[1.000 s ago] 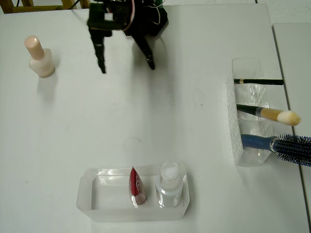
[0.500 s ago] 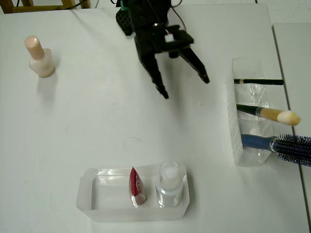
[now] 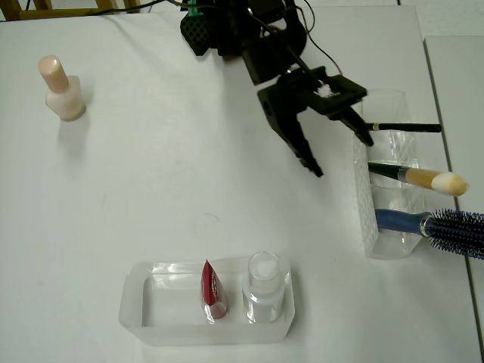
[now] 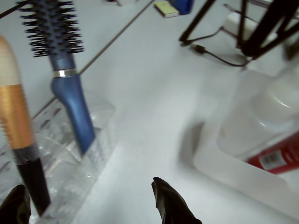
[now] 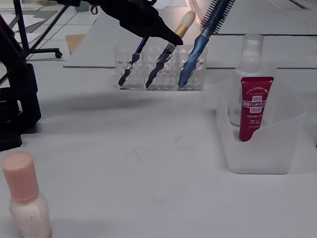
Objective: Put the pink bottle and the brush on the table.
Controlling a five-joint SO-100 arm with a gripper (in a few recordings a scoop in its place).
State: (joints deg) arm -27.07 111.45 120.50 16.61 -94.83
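**Claw hanging open beside the brush holder**

Claw (image 3: 340,155) is hanging over the counter (image 3: 189,181) in the overhead view with its two black fingers spread wide and nothing between them, just left of the clear holder (image 3: 365,197). One finger is reaching toward the holder's top slot, where a thin black pencil (image 3: 404,128) is lying. The brush (image 3: 420,178) is sitting in the middle slot, the blue hairbrush (image 3: 439,224) in the lower one. The pink bottle (image 3: 60,89) is standing upright on the counter, far left. A clear tray (image 3: 144,314) is holding a red tube (image 3: 211,290) and a clear bottle (image 3: 265,287).

Wrist view: both fingertips (image 4: 170,203) are showing apart, the brush (image 4: 18,135) rising beside the left one.

Fixed view: a black finger (image 5: 148,25) is pointing at the brush (image 5: 171,42) in its holder (image 5: 161,69); the pink bottle (image 5: 25,203) is standing in front.
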